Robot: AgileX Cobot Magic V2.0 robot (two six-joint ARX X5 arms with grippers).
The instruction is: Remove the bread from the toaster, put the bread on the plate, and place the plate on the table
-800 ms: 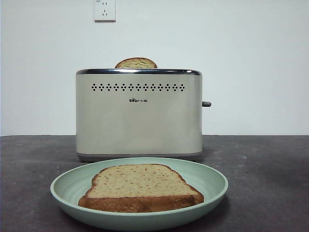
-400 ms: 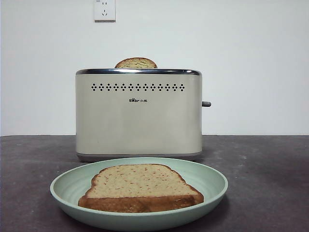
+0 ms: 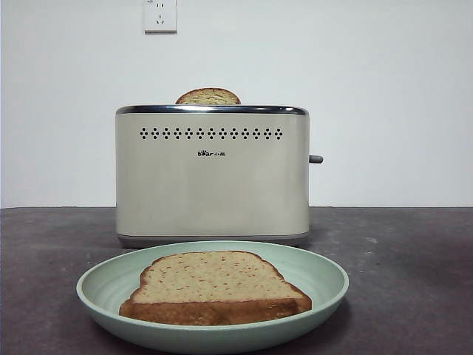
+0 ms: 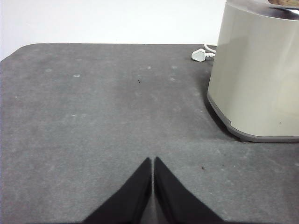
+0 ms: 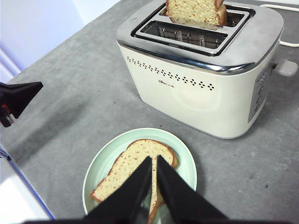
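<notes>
We note the toaster [image 3: 212, 174] standing just behind the plate [image 3: 325, 275], blocking level access from the rear; the bread [image 3: 214, 285] fills the plate's middle. Open table [image 3: 406, 251] lies on both sides. Above the plate the right gripper [image 5: 153, 161] hangs with jaws together.

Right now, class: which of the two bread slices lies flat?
The bread on the plate; the second slice stands upright in the toaster.

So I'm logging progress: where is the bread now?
The bread lies flat in the plate, which sits on the table in front of the toaster.
</notes>
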